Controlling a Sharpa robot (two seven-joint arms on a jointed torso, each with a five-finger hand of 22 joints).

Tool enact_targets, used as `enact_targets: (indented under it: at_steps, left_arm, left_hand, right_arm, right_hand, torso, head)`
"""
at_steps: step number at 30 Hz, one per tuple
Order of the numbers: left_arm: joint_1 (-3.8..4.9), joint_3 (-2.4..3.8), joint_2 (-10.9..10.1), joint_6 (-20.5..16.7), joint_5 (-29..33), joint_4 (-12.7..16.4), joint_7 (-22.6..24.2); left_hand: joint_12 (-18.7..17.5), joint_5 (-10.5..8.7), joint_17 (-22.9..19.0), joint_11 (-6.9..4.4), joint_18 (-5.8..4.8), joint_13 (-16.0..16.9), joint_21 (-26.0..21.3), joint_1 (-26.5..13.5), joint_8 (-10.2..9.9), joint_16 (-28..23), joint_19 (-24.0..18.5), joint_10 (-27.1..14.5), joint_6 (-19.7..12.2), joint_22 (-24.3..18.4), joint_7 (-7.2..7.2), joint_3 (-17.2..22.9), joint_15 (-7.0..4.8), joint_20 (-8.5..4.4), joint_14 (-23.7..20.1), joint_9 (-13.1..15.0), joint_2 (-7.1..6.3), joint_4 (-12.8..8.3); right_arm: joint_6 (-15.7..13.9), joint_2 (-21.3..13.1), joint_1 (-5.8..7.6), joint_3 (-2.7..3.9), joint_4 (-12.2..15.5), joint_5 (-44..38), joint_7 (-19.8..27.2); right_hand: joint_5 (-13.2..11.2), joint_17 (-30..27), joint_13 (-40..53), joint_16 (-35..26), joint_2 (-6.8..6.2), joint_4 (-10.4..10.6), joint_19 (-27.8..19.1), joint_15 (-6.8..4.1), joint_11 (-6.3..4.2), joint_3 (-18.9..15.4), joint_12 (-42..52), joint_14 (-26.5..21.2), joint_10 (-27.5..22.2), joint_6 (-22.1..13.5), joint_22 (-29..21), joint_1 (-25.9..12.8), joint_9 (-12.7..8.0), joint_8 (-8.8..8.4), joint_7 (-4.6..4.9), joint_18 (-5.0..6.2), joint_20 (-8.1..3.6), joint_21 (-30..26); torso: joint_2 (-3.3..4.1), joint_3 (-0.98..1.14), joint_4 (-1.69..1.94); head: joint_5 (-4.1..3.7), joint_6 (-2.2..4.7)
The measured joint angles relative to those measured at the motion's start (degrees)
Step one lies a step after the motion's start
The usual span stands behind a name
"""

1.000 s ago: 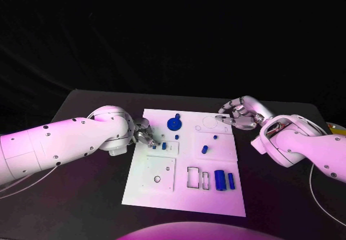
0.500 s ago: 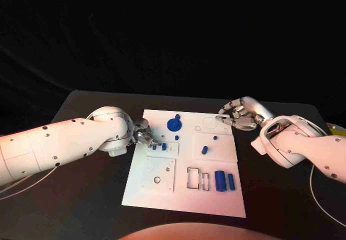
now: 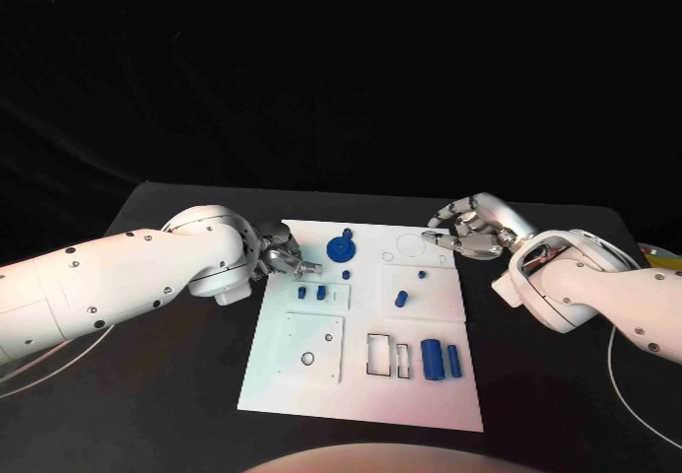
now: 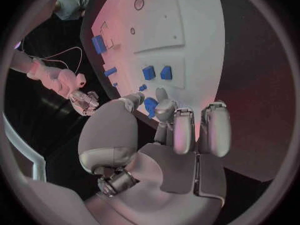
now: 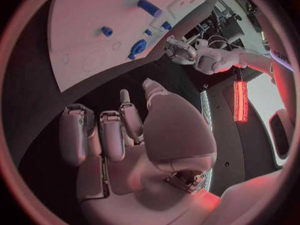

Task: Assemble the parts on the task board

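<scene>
While the white task board point(image 3: 367, 325) lies between my two arms, my left hand point(image 3: 279, 254) hangs at its far-left edge, fingers curled on nothing, nearest the paired blue blocks point(image 3: 311, 292) just toward me. My right hand point(image 3: 466, 229) hovers clenched and empty off the far-right corner. My left wrist view shows those blocks point(image 4: 156, 73) beyond the fingertips.
</scene>
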Motion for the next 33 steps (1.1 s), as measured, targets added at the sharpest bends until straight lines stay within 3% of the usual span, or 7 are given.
enact_targets:
  at_steps: [4,6,8,12,20,24,33]
  left_arm:
    - [0.07,0.13,0.0,-1.7,0.5,0.2,1.8]
    - [0.10,0.07,0.2,-2.8,0.7,0.2,3.3]
    - [0.13,-0.35,0.7,-4.4,0.5,0.3,5.5]
    - [0.04,-1.36,1.7,-7.8,-1.0,0.2,10.4]
    - [-0.33,-3.04,4.0,-15.9,-9.1,-1.6,23.7]
    - [-0.39,-3.52,5.3,-16.8,-13.8,-2.7,27.0]
    - [-0.45,-4.02,7.6,-14.9,-21.6,-4.9,28.3]
  left_hand:
    - [-9.9,0.31,0.0,2.46,2.21,-13.5,-5.0,4.4,-3.1,-2.7,-6.1,-10.9,-5.6,-5.8,2.73,1.3,2.06,1.43,0.2,-1.8,0.75,-0.1]
    - [-12.7,0.31,-1.1,3.67,3.24,-16.2,-8.6,6.8,-4.6,-5.4,-10.2,-14.8,-8.0,-11.2,3.94,2.5,3.19,2.29,-0.3,-3.0,0.37,-0.1]
    - [-17.9,0.31,-11.5,5.73,6.07,-20.6,-18.9,10.9,-6.7,-15.0,-19.9,-19.9,-10.4,-24.5,6.15,4.3,5.06,4.13,-6.5,-5.3,-0.78,-0.1]
    - [-25.8,0.31,-23.2,7.40,6.68,-27.0,-27.4,15.8,-10.3,-25.1,-25.6,-23.8,-13.0,-33.6,7.58,6.0,6.59,5.62,-14.4,-9.1,-2.40,-0.2]
    - [-34.3,-0.21,-30.5,8.37,7.28,-36.1,-30.6,26.4,-15.6,-28.7,-26.2,-25.2,-12.8,-35.7,7.61,6.5,7.69,6.19,-19.2,-16.9,-5.94,-1.0]
    - [-34.4,-0.40,-24.8,8.24,7.28,-37.5,-26.8,28.2,-17.1,-21.0,-23.1,-24.6,-10.7,-31.6,7.79,3.9,7.46,6.53,-15.0,-19.4,-5.85,-0.8]
    - [-35.1,-0.40,-24.6,8.34,7.26,-39.5,-22.5,30.1,-19.0,-17.8,-20.8,-25.4,-9.1,-26.4,7.59,1.9,7.48,6.62,-14.6,-21.9,-5.70,-0.9]
  right_arm:
    - [0.0,0.0,0.00,0.00,0.0,0.0,0.0]
    - [0.0,0.0,0.00,0.00,0.0,0.0,0.0]
    - [0.0,0.0,0.00,0.00,0.0,0.0,0.0]
    - [0.0,0.0,0.00,0.00,0.0,0.0,0.0]
    - [0.0,0.0,-0.03,0.00,-0.1,0.0,0.0]
    - [0.0,0.0,-0.06,0.00,-0.1,0.0,-0.1]
    - [0.0,0.1,-0.11,0.00,-0.1,-0.1,-0.2]
  right_hand:
    - [0.0,0.0,0.0,0.0,0.00,0.0,0.0,0.00,0.00,0.0,0.0,0.0,0.0,0.0,0.0,0.0,0.0,0.00,0.00,0.00,0.00,0.0]
    - [0.0,0.0,0.0,0.0,0.00,0.0,0.0,0.00,0.00,0.0,-0.1,0.0,0.0,0.0,0.0,0.0,0.0,0.00,0.00,0.00,0.00,-0.1]
    - [0.0,0.0,0.0,0.0,0.00,0.0,0.0,0.00,0.00,0.0,-0.2,0.0,0.0,0.0,0.0,0.0,0.0,0.00,0.00,0.00,0.00,-0.3]
    - [0.0,0.0,0.0,0.0,0.00,0.0,0.0,0.00,0.00,0.0,-0.2,0.0,0.0,0.0,0.0,0.0,0.0,0.00,0.00,0.00,0.00,-0.3]
    - [0.0,0.0,0.0,0.0,0.00,0.0,0.0,0.00,0.00,0.0,-0.2,0.0,0.0,0.0,0.0,0.0,0.0,0.00,0.00,0.91,0.00,-0.5]
    - [0.2,0.0,0.0,0.0,0.00,0.0,0.0,0.00,0.00,0.0,-0.2,0.0,0.0,0.0,0.0,0.0,0.0,0.00,0.00,0.91,0.00,-0.5]
    - [0.5,0.0,0.0,0.0,0.00,0.0,0.0,0.00,0.00,0.0,-0.2,0.0,0.0,0.0,0.0,0.0,0.0,0.00,0.00,0.91,0.00,-0.5]
  torso:
    - [0.00,0.01,0.05]
    - [0.00,0.00,0.10]
    - [-0.01,-0.01,0.15]
    - [-0.01,-0.07,0.17]
    - [0.00,-0.13,0.09]
    - [0.02,-0.11,0.09]
    - [0.07,-0.04,0.02]
  head:
    - [-0.24,0.07]
    - [-0.38,0.08]
    - [-0.54,0.12]
    - [-0.72,0.20]
    - [-0.93,0.31]
    - [-0.94,0.34]
    - [-1.04,0.40]
